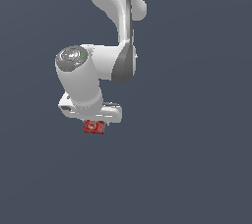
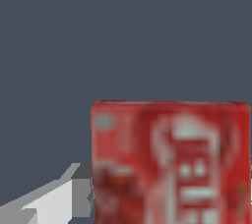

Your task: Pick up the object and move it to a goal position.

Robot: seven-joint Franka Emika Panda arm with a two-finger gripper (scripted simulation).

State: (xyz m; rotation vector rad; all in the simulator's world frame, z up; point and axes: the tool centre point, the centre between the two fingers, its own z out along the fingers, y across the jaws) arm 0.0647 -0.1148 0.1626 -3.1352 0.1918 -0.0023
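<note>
Red box (image 2: 170,161) fills the lower right of the wrist view close up, one pale finger (image 2: 54,201) touching its edge. Outside, it sits tucked under the white gripper (image 1: 96,120), apparently pinched; plain grey openness lies all round.

arm (image 1: 93,70): bent, wrist pointing down | gripper (image 1: 94,122): jaws closed on the red box (image 1: 93,126)

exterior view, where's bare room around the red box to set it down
Bare grey ground lies below the red box and on both sides of the exterior view. The only crowded patch is right above it, where the gripper and arm sit.
</note>
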